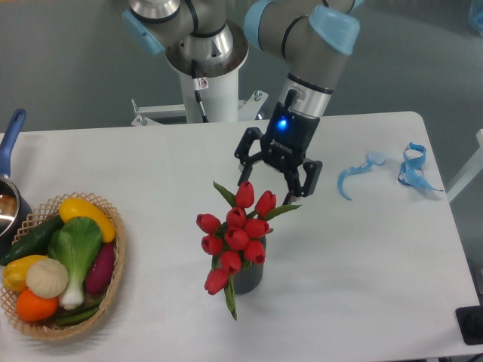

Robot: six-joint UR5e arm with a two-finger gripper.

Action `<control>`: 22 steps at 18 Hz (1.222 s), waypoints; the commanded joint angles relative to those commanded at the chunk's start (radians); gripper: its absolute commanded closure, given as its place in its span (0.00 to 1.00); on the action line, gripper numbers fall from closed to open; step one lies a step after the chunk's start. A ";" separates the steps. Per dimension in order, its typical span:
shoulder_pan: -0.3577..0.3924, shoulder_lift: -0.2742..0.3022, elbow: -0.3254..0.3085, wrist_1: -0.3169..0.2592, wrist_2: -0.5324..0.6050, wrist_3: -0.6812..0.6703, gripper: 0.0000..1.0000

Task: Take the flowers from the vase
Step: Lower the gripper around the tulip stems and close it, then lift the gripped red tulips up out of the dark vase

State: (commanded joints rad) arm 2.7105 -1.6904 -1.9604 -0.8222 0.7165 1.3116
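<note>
The vase (247, 276) stands near the middle of the table (151, 166), and all other places here are given from it. It is a short dark grey pot, and only its lower part shows below the blooms. The flowers (236, 235) sit in the vase: a bunch of red closed tulip buds with green leaves. One bud hangs down over the vase's left side, and a pointed leaf drops in front of the vase.

The gripper (265, 191) hangs just above and a little behind the top of the bunch. Its two fingers (245, 175) are spread wide and point down, with the highest buds between and just below the tips. I cannot tell if a finger touches a bud or a leaf. Nothing is held between them. A blue light shines on the gripper body.

Far to the left of the vase, at the table edge, is a basket (113, 283) with vegetables. A pan (9, 197) with a blue handle is behind the basket, cut off by the edge of the view. Behind the vase and far to its right lie two blue ribbon pieces (411, 167). The arm's white base (210, 83) stands behind the table.
</note>
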 joint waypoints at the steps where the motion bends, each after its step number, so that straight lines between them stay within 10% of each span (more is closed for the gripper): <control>1: -0.002 -0.003 0.000 0.000 0.001 0.001 0.00; 22: -0.067 -0.167 0.130 0.035 -0.006 -0.003 0.00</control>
State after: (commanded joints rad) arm 2.6431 -1.8576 -1.8301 -0.7869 0.7102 1.3085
